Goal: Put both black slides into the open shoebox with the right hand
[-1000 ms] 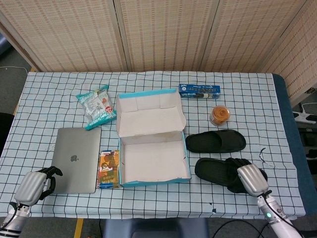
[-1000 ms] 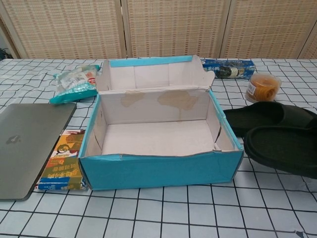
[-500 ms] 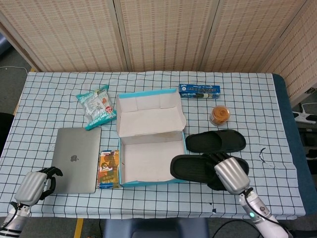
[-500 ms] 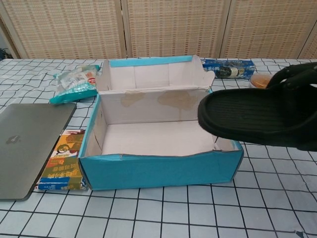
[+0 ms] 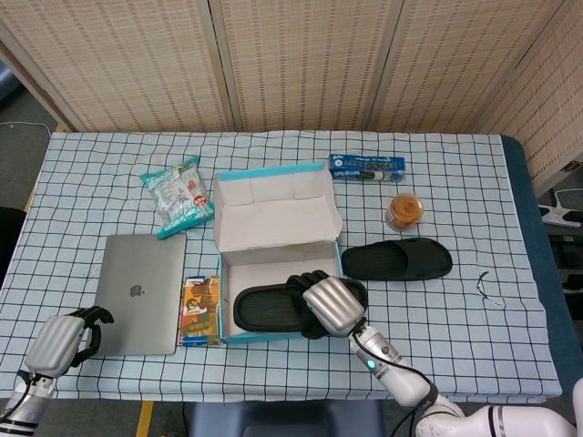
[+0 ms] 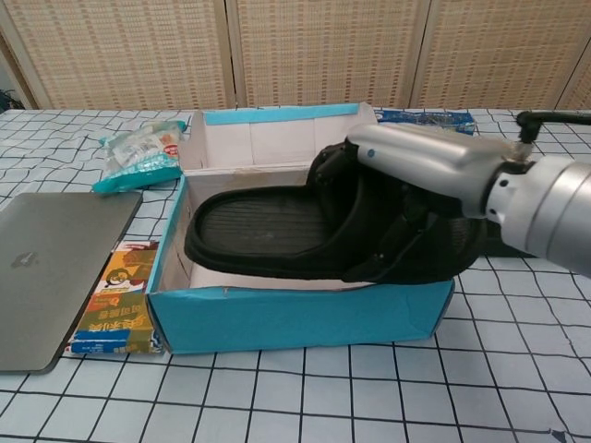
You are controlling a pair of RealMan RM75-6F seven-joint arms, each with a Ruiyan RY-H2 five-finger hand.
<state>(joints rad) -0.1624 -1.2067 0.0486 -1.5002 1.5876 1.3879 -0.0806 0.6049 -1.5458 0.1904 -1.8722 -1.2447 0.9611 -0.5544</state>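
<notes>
My right hand (image 5: 330,304) (image 6: 416,175) grips one black slide (image 5: 273,308) (image 6: 268,231) by its strap end and holds it over the open blue shoebox (image 5: 244,339) (image 6: 295,318), its heel pointing left just above the box's front wall. The second black slide (image 5: 396,259) lies flat on the table to the right of the box; the hand hides it in the chest view. My left hand (image 5: 62,340) rests at the table's front left corner beside the laptop, fingers curled in, holding nothing.
A grey laptop (image 5: 141,293) (image 6: 51,268) and a small colourful packet (image 5: 201,310) (image 6: 117,300) lie left of the box. A snack bag (image 5: 178,194) sits at the back left. A blue packet (image 5: 367,167) and an orange-filled tub (image 5: 404,210) lie behind the second slide.
My right hand lifted the near slide off the table and carried it left, from beside the box to over its inside. The left hand stayed put.
</notes>
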